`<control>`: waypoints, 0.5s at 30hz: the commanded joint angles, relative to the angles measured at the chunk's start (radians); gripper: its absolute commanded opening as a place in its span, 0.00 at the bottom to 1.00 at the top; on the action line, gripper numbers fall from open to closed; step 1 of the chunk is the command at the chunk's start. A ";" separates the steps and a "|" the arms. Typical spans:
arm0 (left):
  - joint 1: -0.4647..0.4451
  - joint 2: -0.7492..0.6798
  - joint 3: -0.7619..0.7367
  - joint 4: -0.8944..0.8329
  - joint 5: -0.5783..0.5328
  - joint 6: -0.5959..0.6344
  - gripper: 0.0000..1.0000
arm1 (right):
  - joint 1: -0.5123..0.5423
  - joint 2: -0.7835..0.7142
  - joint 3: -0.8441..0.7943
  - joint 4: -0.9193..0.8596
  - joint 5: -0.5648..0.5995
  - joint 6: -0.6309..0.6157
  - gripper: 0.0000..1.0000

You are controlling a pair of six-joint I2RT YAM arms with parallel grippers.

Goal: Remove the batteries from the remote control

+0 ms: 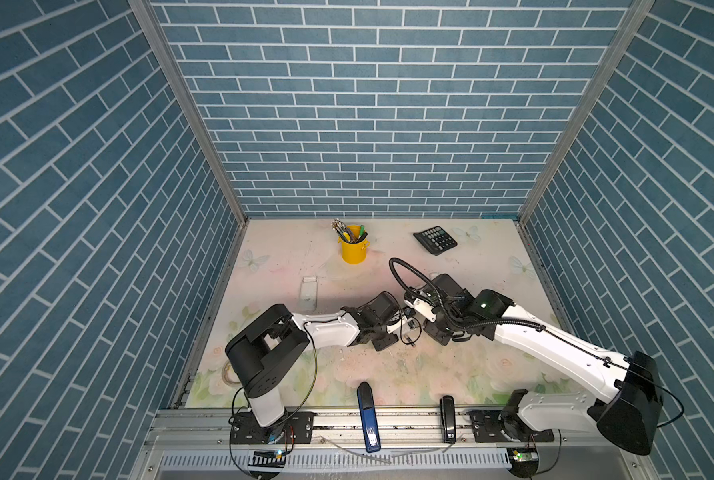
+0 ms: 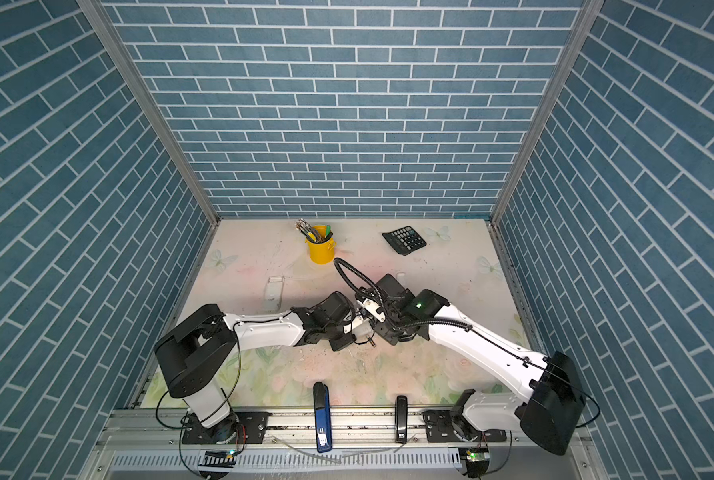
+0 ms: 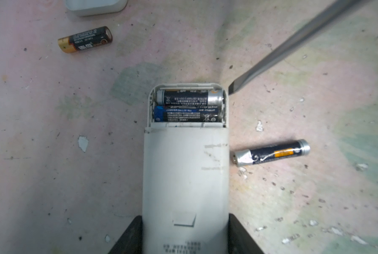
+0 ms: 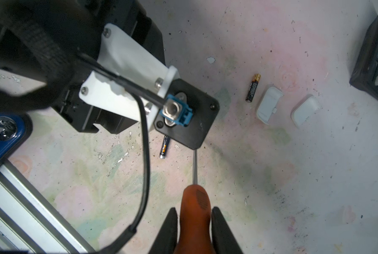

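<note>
1. The desk (image 1: 288,374) was walled in blue brick pattern at 9, 12 and 3 o'clock. A metal rail (image 1: 409,424) ran along its 6 o'clock edge.
2. A yellow cup (image 1: 353,249) of pens stood at 12 o'clock, a calculator (image 1: 435,240) at 1 o'clock and a white casing (image 1: 308,293) at 10 o'clock. A blue stapler (image 1: 369,419) and a black stapler (image 1: 447,419) lay across the rail. Bare floral surface showed between the cup and the arms, and ahead of the staplers.
3. In both top views the left arm (image 1: 330,328) and right arm (image 1: 554,345) stood tip to tip at the desk's centre.
4. The left jaws were closed on the remote control (image 3: 185,176), one jaw against each long side at its printed end.
5. The open compartment, at the end away from those jaws, held a black battery (image 3: 189,97) and a blue-ended battery (image 3: 185,115) side by side, crosswise.
6. A gold-ended battery (image 3: 85,39) lay on the desk well apart from the remote. A loose silver-ended battery (image 3: 271,152) lay just beside its long side, not touching.
7. The right jaws gripped the orange handle of the screwdriver (image 4: 195,211). Its blade tip (image 3: 233,88) lay just beside the compartment's corner; contact could not be told.
8. Two white covers (image 4: 269,105) (image 4: 305,111) lay near the gold-ended battery.
</note>
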 commanded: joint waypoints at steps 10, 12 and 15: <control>-0.010 0.046 -0.026 -0.096 -0.006 0.017 0.10 | -0.001 0.009 0.010 0.019 -0.018 -0.006 0.00; -0.010 0.046 -0.026 -0.097 -0.006 0.017 0.10 | 0.000 0.009 0.004 0.028 -0.017 -0.006 0.00; -0.010 0.046 -0.026 -0.096 -0.006 0.017 0.09 | -0.003 0.013 -0.001 0.034 -0.012 -0.005 0.00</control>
